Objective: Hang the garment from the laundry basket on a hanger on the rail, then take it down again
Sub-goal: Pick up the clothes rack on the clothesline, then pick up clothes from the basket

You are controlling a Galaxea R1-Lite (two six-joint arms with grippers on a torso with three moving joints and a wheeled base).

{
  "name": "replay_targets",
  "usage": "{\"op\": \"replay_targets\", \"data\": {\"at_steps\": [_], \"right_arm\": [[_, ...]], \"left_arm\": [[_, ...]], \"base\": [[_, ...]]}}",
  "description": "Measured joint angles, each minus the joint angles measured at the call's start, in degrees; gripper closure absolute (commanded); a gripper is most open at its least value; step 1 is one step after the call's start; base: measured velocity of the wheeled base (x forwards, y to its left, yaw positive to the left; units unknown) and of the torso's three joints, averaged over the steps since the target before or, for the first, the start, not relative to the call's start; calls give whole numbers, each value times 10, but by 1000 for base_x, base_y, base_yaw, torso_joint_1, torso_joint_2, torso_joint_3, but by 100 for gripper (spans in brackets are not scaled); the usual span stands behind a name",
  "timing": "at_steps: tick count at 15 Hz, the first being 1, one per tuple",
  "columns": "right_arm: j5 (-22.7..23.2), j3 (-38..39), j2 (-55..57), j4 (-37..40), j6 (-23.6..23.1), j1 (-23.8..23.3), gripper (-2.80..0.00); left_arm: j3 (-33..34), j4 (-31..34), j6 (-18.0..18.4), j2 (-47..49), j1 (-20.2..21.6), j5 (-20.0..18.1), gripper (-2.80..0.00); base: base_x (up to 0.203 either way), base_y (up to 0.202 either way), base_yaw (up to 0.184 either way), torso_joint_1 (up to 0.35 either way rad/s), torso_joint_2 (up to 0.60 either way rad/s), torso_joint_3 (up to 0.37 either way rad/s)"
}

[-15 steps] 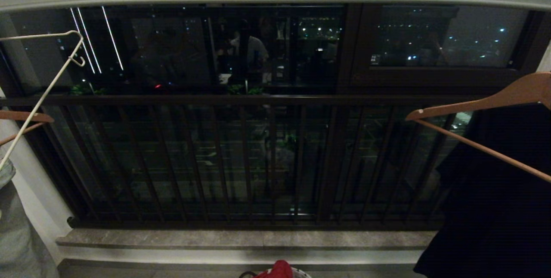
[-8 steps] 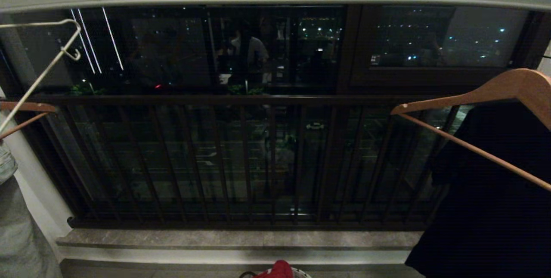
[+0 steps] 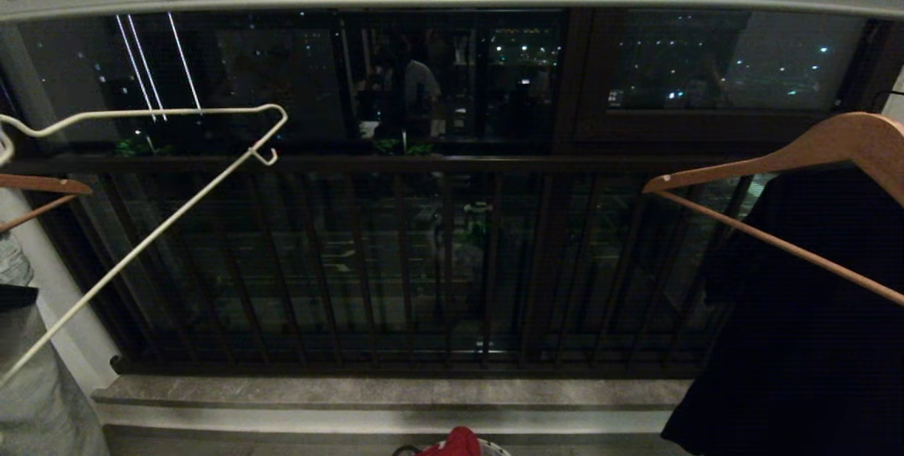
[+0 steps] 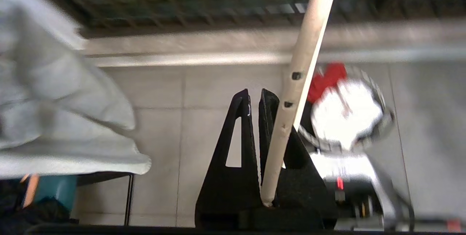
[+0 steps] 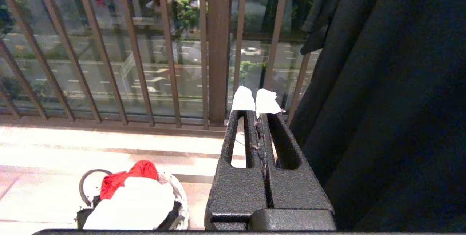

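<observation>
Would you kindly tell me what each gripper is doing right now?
Left gripper: shut on the hanger.
Right gripper: shut, holding nothing.
</observation>
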Motion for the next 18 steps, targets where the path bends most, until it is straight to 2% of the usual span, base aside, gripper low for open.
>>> {"op": "replay_targets", "data": {"at_steps": [3,5,7,11,14,15,17,18], "right_arm": [[0,0,0,0,0,0,0],[0,0,0,0,0,-1,0],[0,0,0,0,0,0,0],[0,0,0,0,0,0,0],[0,0,0,0,0,0,0],[0,0,0,0,0,0,0],[0,0,0,0,0,0,0],[0,0,0,0,0,0,0]], "left_arm": [[22,-2,9,28,-48,-37,0],[47,-17,46,46,-65,-74,0],[84,-64,83,59,-69,-97,0],[161,-202,153,97,-82,-103,0],[194,-242,219,124,-102,-116,0],[201,-243,239,129,-106,-137,0],[213,-243,269,139,-109,-205,0],[217,-243,279,145,-110,-223,0]], "base": [[0,0,0,0,0,0],[0,0,0,0,0,0],[0,0,0,0,0,0],[0,0,0,0,0,0],[0,0,0,0,0,0],[0,0,0,0,0,0],[0,0,0,0,0,0],[0,0,0,0,0,0]]}}
